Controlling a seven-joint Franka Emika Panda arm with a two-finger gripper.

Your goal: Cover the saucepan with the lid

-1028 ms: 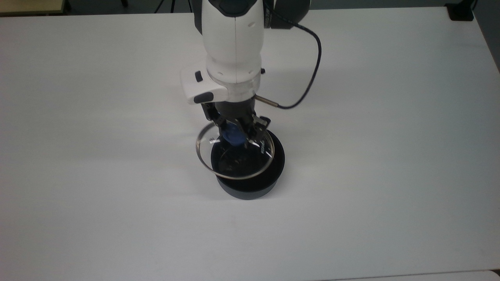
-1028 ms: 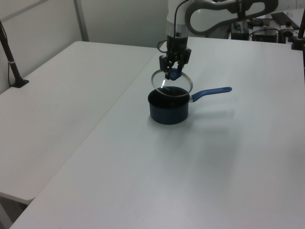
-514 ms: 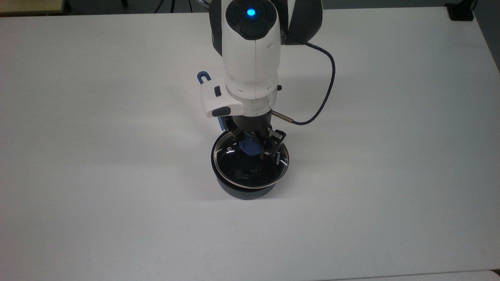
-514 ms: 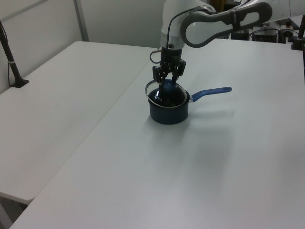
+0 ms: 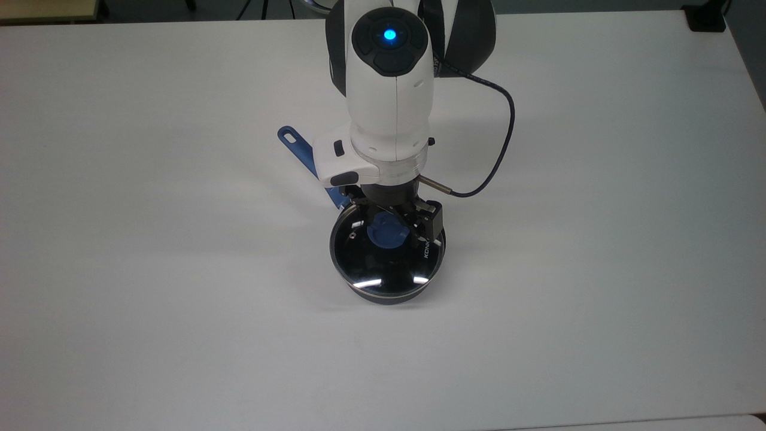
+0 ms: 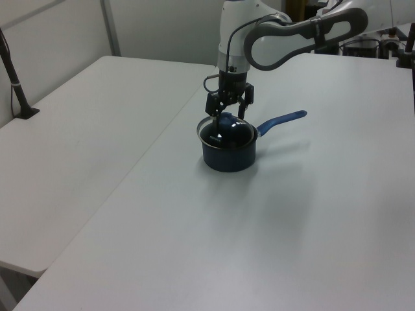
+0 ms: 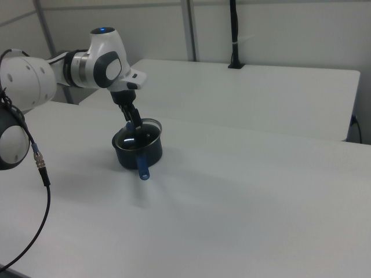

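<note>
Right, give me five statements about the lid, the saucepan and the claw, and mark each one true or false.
1. The lid sits on top of the saucepan. True.
2. The claw is at the lid's blue knob. True.
3. The saucepan's handle is red. False: it is blue.
4. In the top view the handle points toward the top view's lower right. False: it points to the top view's upper left.
5. The saucepan lies tipped on its side. False: it stands upright on the white table.
</note>
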